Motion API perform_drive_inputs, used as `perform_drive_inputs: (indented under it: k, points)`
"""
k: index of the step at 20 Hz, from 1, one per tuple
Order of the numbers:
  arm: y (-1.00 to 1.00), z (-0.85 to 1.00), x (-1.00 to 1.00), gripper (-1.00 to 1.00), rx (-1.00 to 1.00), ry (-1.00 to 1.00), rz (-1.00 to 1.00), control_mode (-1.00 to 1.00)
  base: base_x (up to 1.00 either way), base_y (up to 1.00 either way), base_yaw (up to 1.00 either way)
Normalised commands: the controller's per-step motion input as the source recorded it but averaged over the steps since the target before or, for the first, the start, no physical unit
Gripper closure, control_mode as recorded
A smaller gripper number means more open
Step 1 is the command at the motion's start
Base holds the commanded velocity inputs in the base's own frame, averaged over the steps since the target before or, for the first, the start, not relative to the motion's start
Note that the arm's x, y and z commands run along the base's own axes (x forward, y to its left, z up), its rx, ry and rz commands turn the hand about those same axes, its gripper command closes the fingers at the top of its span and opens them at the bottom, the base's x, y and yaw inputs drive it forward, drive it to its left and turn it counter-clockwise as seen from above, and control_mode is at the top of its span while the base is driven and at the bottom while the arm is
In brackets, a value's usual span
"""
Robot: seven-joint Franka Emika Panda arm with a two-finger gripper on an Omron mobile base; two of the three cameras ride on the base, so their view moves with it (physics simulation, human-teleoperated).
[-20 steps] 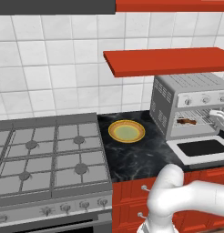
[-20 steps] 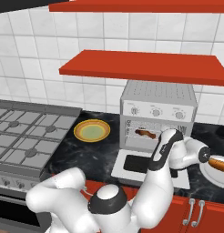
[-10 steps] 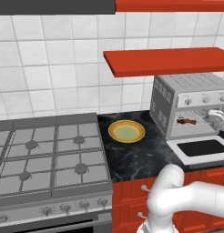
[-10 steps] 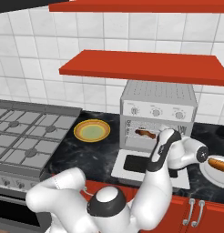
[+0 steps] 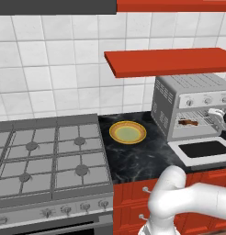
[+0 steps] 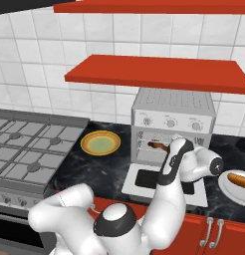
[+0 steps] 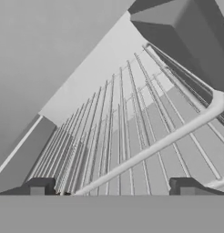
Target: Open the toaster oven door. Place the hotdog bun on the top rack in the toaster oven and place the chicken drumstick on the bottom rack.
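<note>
The toaster oven stands on the dark counter. Its door lies folded down flat in front. Inside the cavity, the brown chicken drumstick lies on a wire rack; I cannot tell which level. My gripper is at the right side of the oven's mouth, open and holding nothing. In the hand view, the silver rack wires run close ahead of the fingertips. The hotdog bun rests on a white plate to the right of the oven.
A yellow plate sits on the counter left of the oven. The gas stove lies further left. A red shelf hangs just above the oven. Red drawers run below the counter edge.
The arm has edged slightly left in front of the oven. The jaws have stayed open and the drumstick has not moved.
</note>
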Motion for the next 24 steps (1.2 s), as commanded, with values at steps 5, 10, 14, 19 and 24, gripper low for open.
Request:
perform_drive_inputs:
  k: [5, 10, 14, 19, 24]
  points:
    - [0.01, -0.01, 0.28, -1.00, 0.00, 0.00, -0.03, -1.00, 0.00, 0.00, 0.00]
    - [-0.08, -0.13, 0.18, -1.00, 0.01, 0.00, -0.01, -1.00, 0.00, 0.00, 0.00]
    - [-0.12, -0.20, 0.04, -1.00, 0.02, 0.00, 0.00, -1.00, 0.00, 0.00, 0.00]
    - [-0.06, -0.32, 0.00, -1.00, 0.03, 0.00, 0.00, -1.00, 0.00, 0.00, 0.00]
    - [-0.07, -0.06, 0.15, -1.00, 0.01, 0.00, 0.00, -1.00, 0.00, 0.00, 0.00]
